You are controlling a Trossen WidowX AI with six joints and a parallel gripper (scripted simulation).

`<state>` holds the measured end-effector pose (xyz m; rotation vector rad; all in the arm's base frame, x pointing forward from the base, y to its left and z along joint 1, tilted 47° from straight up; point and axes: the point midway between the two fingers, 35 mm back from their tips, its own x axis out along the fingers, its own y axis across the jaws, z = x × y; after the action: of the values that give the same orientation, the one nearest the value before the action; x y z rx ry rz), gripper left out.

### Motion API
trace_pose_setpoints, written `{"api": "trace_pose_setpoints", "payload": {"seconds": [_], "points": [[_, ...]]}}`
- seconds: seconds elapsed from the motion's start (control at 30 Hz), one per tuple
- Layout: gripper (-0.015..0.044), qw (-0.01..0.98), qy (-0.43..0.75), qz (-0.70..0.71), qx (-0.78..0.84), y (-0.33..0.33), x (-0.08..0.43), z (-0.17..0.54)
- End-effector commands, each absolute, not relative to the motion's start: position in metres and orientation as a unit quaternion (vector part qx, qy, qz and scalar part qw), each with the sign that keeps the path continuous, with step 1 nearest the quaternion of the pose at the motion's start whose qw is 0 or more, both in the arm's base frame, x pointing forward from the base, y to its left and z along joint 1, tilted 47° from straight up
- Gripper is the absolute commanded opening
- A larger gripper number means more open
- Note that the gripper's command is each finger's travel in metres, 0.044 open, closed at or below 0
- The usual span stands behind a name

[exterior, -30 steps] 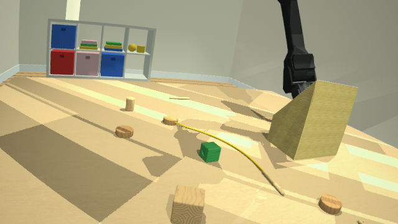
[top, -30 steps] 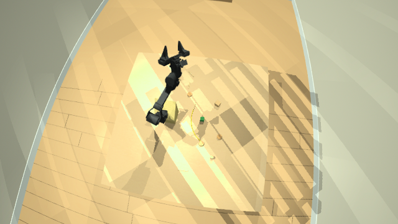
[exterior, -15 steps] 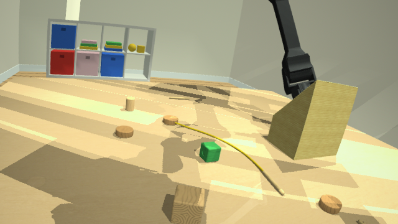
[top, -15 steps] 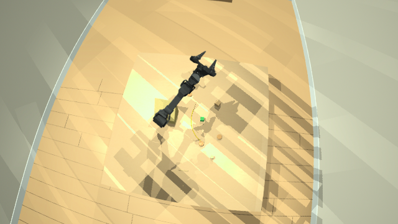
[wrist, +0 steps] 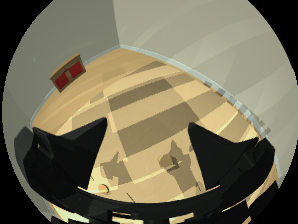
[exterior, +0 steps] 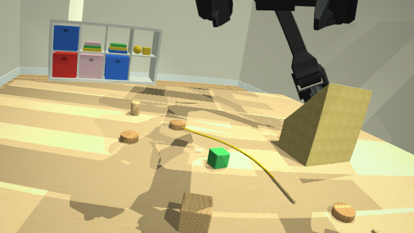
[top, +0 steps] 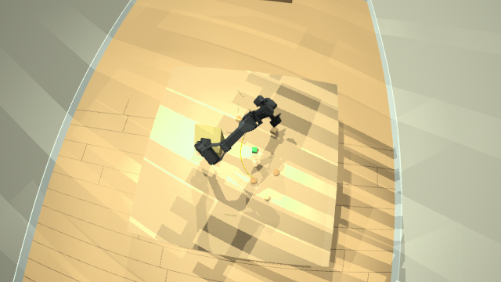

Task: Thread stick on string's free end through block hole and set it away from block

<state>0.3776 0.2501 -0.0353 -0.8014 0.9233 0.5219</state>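
Exterior view: my pincer [top: 270, 111] [exterior: 272, 16] [wrist: 148, 124] wide apart, empty, up high; string-end stick [exterior: 284, 191] on table, yellow string [top: 241, 153] [exterior: 239, 149] running to button [top: 254, 180] [exterior: 177, 125]; descending off-line could knock the stick away

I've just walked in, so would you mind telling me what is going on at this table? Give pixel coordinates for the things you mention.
A black robot arm holds its open, empty gripper [top: 270, 111] [wrist: 148, 124] above the table. The thin wooden stick [exterior: 284, 191], on the end of a yellow string [exterior: 239, 149] [top: 240, 153], lies on the tabletop, not yet picked up or threaded through a block.
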Motion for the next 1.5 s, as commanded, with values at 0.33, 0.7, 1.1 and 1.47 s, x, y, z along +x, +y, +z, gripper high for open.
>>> {"api": "trace_pose_setpoints", "payload": {"seconds": [0.33, 0.7, 1.1, 1.47], "points": [[0.044, 0.324, 0.632, 0.272, -0.649, 0.038, 0.319, -0.048], [0.044, 0.225, 0.651, 0.304, -0.658, 0.009, 0.305, -0.039], [0.0335, 0.225, 0.651, 0.304, -0.658, 0.01, 0.305, -0.04], [0.0238, 0.227, 0.651, 0.304, -0.657, 0.01, 0.305, -0.04]]}}
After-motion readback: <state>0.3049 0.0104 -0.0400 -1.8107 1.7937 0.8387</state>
